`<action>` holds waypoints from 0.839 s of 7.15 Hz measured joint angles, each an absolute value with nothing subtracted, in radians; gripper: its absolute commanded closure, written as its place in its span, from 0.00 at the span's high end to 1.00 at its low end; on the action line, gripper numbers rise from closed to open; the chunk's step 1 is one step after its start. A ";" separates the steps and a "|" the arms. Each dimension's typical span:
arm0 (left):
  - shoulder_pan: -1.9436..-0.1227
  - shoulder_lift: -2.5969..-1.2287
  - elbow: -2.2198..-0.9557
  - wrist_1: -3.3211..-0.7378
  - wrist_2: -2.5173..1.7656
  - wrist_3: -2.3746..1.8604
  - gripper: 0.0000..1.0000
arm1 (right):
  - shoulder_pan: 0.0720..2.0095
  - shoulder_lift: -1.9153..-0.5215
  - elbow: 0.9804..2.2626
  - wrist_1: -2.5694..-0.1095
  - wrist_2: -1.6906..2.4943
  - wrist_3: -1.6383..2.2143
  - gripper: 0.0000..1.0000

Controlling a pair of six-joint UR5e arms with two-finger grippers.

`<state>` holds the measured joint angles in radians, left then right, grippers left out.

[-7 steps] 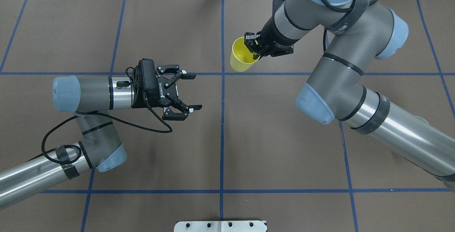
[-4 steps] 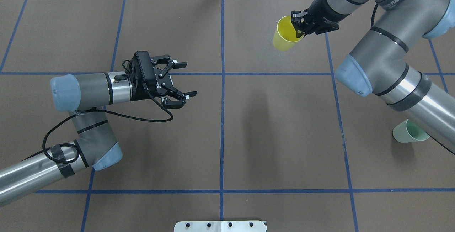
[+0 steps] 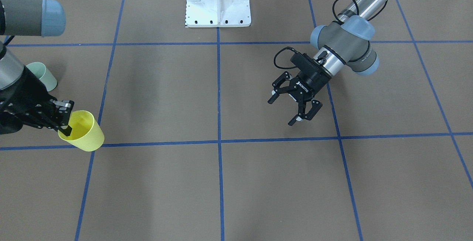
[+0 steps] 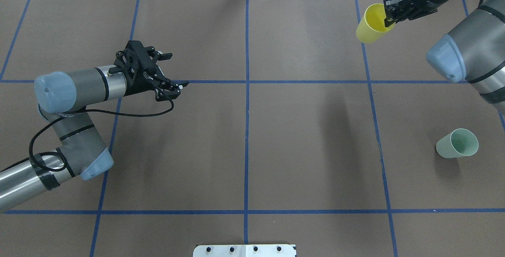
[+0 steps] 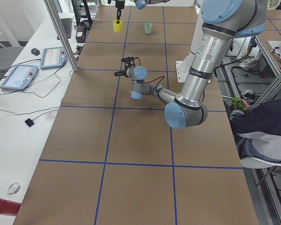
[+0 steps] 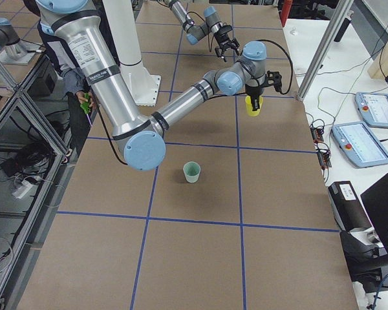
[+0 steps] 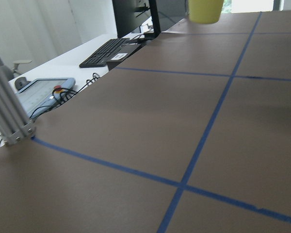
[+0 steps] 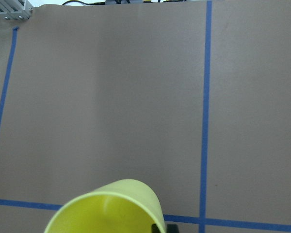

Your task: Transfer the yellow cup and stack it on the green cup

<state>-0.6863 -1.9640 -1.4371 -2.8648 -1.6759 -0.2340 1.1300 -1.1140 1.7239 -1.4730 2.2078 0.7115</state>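
Note:
My right gripper (image 4: 388,10) is shut on the rim of the yellow cup (image 4: 370,25) and holds it above the table at the far right. The cup also shows in the front view (image 3: 87,136), the right wrist view (image 8: 111,208) and at the top of the left wrist view (image 7: 204,10). The pale green cup (image 4: 457,144) stands upright on the table, nearer the robot, apart from the yellow cup; it shows in the front view (image 3: 43,74) too. My left gripper (image 3: 293,106) is open and empty above the table's left half, also in the overhead view (image 4: 173,71).
The brown table cover (image 4: 252,138) is marked with blue tape lines. A white base plate (image 3: 218,2) stands at the robot's side. Beyond the far edge lie a keyboard (image 7: 106,52) and tablets (image 6: 363,142). A seated person (image 5: 262,126) is beside the table.
My right arm has carried the yellow cup to the right and toward the far edge, uncovering the green cup. My left arm has drawn back to the left and turned.

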 measured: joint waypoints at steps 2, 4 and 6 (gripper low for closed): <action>-0.765 -1.922 -1.528 -2.577 -1.687 -0.233 0.99 | 1.207 -1.171 1.719 -1.474 2.257 0.566 0.00; -0.888 -1.901 -1.588 -2.250 -1.801 -0.219 0.99 | 1.261 -1.232 1.724 -1.472 2.295 0.457 0.00; -1.064 -1.846 -1.599 -2.092 -2.018 -0.122 0.99 | 1.287 -1.289 1.727 -1.469 2.308 0.376 0.00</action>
